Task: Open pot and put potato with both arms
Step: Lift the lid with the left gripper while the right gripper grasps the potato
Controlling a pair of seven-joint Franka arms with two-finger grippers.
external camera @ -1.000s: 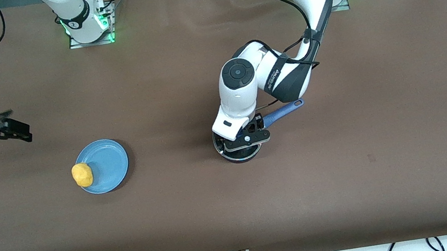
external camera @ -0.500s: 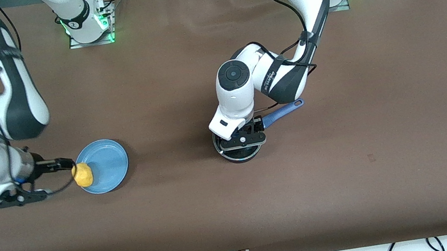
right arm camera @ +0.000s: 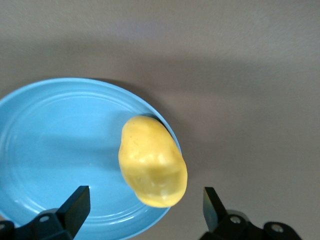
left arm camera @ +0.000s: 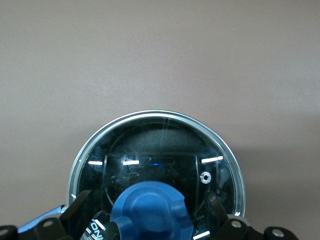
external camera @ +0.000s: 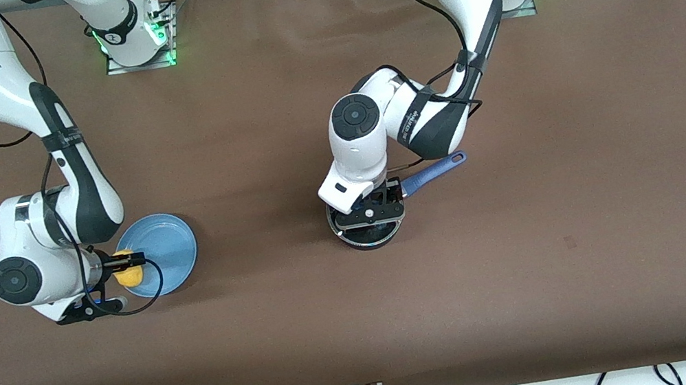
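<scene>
The black pot [external camera: 367, 236] stands mid-table with its blue handle [external camera: 434, 171] toward the left arm's end. Its glass lid [left arm camera: 160, 150] with the blue knob [left arm camera: 151, 209] is on it. My left gripper [external camera: 368, 213] is open just over the lid, its fingers [left arm camera: 79, 204] on either side of the knob and apart from it. The yellow potato [external camera: 131, 277] lies on the rim of the light-blue plate [external camera: 168, 249]. It also shows in the right wrist view [right arm camera: 152, 162]. My right gripper [external camera: 127, 260] is open above the potato, with its fingers [right arm camera: 77, 202] well apart from it.
The plate [right arm camera: 55, 145] sits toward the right arm's end of the brown table. A loop of black cable [external camera: 126, 311] hangs from the right wrist close to the plate. Both arm bases stand along the table's edge away from the camera.
The right arm has swung in from the table's end and brought its gripper over the potato. The left gripper has stayed above the knob.
</scene>
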